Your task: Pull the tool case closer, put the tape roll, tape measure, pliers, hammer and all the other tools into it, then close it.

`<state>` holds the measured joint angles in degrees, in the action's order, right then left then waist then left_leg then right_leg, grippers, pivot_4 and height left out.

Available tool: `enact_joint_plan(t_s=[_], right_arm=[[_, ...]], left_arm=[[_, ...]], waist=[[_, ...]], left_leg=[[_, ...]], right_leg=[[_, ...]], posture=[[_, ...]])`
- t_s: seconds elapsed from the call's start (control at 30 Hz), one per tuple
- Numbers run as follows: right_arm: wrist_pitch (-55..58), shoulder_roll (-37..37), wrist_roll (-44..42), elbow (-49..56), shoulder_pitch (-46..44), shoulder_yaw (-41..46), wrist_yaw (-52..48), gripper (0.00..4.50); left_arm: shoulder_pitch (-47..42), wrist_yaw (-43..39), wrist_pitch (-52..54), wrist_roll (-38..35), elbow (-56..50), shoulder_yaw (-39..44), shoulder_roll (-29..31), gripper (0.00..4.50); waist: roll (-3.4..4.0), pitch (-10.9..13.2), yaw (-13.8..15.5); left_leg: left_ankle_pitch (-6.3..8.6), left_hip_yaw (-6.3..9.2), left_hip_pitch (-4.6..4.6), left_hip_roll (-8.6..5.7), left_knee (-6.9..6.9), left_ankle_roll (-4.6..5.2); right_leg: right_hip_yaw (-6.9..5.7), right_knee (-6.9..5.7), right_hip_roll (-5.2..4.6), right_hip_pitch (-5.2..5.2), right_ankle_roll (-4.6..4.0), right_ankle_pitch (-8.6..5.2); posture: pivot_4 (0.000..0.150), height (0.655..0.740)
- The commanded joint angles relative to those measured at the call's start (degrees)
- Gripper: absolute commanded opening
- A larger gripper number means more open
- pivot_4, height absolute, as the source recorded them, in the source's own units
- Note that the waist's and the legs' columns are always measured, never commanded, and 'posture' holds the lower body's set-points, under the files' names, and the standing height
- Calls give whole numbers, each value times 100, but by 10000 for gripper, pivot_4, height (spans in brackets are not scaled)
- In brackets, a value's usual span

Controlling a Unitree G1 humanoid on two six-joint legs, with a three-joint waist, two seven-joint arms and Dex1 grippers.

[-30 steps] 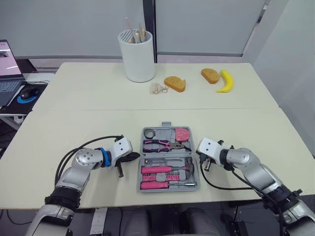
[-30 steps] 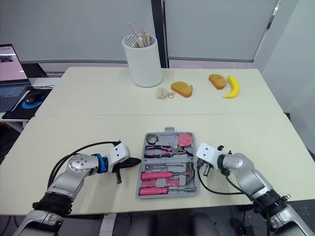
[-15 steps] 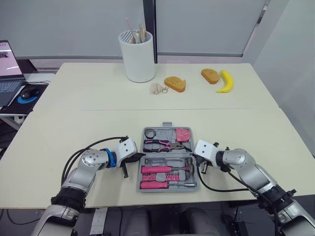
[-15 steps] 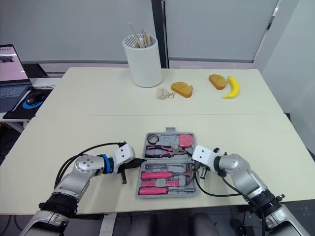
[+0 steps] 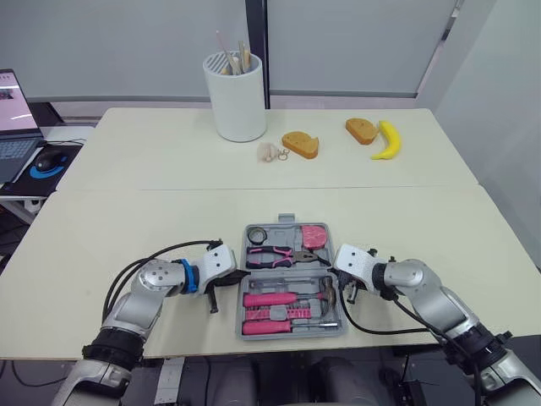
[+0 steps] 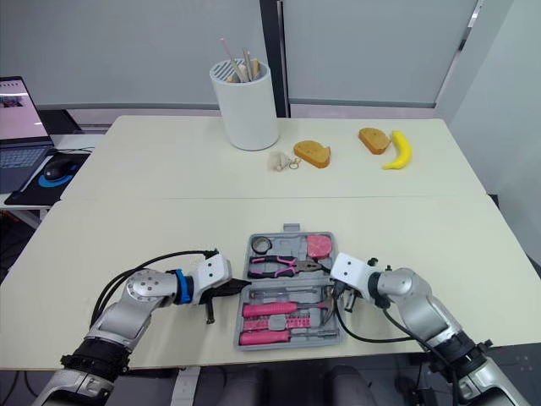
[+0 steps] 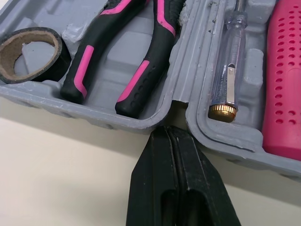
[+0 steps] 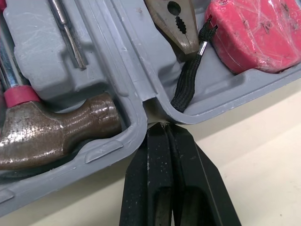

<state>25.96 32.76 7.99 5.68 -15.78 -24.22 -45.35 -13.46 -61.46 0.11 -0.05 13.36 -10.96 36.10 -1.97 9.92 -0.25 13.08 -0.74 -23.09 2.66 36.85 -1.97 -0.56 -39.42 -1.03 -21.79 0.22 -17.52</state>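
The open tool case [image 5: 287,223] lies near the front edge of the table [image 5: 127,220], with the tools seated in it. The left gripper [image 7: 171,134] and right gripper [image 8: 162,129], each with fingers pressed together, touch its hinge notches on either side. Closing looks to be the step in hand, and it calls for folding the far half over the near one.

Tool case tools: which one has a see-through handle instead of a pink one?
The screwdriver with the brass end cap, lying next to the pliers, whose grips are black and pink.
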Motion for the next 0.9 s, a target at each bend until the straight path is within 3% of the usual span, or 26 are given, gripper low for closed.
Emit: enact_joint_plan(t_s=[0.03,0.9], right_arm=[[63,-89,-59,435,89,-198,-213,146],[401,-157,-70,607,107,-225,-266,146]], left_arm=[[176,-83,41,-104,-451,-97,3,0],[285,230,4,82,-395,-63,66,0]], waist=[[0,0,-2],[1,-1,-7]], left_leg=[[0,0,1,1,0,0],[0,1,8,2,0,0]], right_leg=[[0,-1,-1,0,-1,0],[-1,-3,0,5,0,-1]], posture=[[1500,7400],[1500,7400]])
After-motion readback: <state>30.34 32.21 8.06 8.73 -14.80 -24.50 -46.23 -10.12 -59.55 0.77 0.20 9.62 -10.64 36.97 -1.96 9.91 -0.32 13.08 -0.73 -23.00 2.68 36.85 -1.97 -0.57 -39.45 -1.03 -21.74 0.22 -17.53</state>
